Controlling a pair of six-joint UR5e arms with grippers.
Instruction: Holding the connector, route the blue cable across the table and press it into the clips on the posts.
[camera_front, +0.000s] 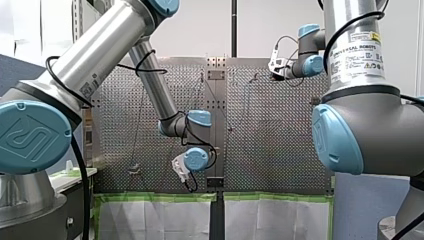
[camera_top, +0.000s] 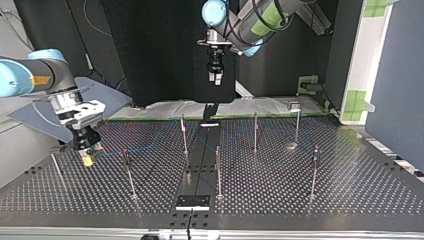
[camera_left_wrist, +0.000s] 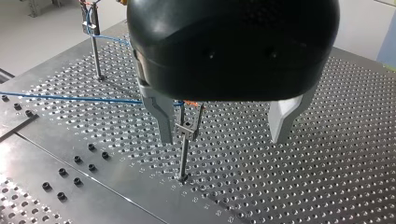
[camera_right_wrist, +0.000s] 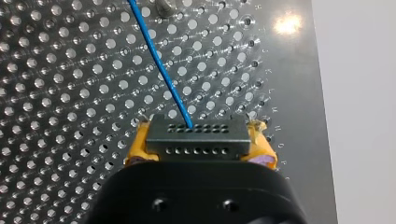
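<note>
One view, right wrist, shows yellow pads clamping connector.

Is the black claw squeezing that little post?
No, my left claw is wide open, and the post stands well away from its fingers.

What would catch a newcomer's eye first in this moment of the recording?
In the right wrist view, the blue cable runs over the perforated table into the dark connector, which is clamped between the yellow pads of my right gripper. Next, in the left wrist view, my left gripper hangs open away from a thin post, and the cable reaches the clip at its top.
</note>
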